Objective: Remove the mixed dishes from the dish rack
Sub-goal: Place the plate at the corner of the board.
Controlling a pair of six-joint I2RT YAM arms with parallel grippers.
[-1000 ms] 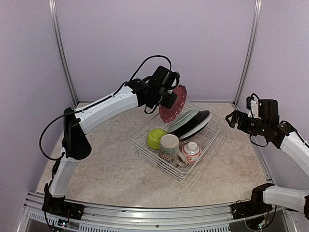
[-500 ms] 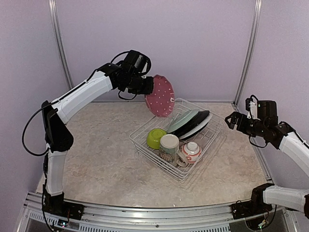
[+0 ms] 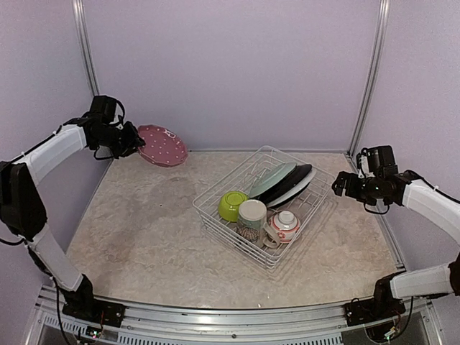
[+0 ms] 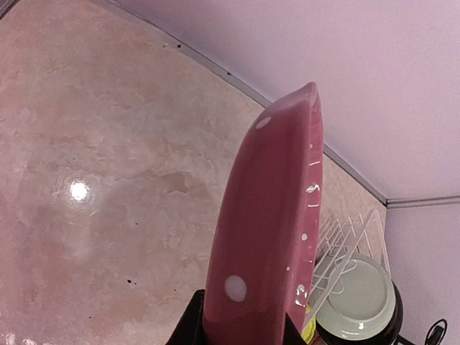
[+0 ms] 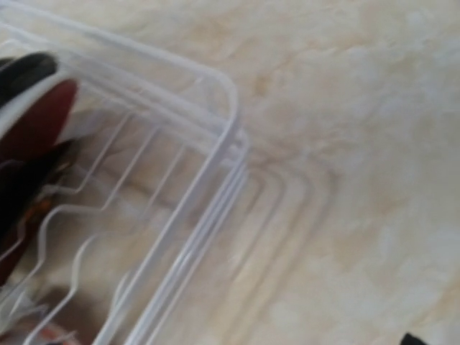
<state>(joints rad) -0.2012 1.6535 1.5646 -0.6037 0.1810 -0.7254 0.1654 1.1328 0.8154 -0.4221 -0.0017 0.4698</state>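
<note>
My left gripper (image 3: 134,141) is shut on the rim of the red dotted plate (image 3: 163,146) and holds it in the air over the far left corner of the table. In the left wrist view the plate (image 4: 266,230) stands edge-on between the jaws (image 4: 241,332). The white wire dish rack (image 3: 316,208) holds the pale green plate (image 3: 272,180), black plate (image 3: 290,184), white plate (image 3: 300,194), lime-green bowl (image 3: 231,205), cream mug (image 3: 251,218) and white-and-red small bowl (image 3: 285,225). My right gripper (image 3: 339,182) hovers just right of the rack; its fingers do not show clearly.
The blurred right wrist view shows the rack's corner (image 5: 223,93) over the marble tabletop (image 5: 359,144). Purple walls and metal corner posts (image 3: 90,79) close the back and sides. Bare tabletop (image 3: 144,223) lies left of the rack.
My left arm has swung the red dotted plate from above the rack far to the left. My right gripper has come down a little.
</note>
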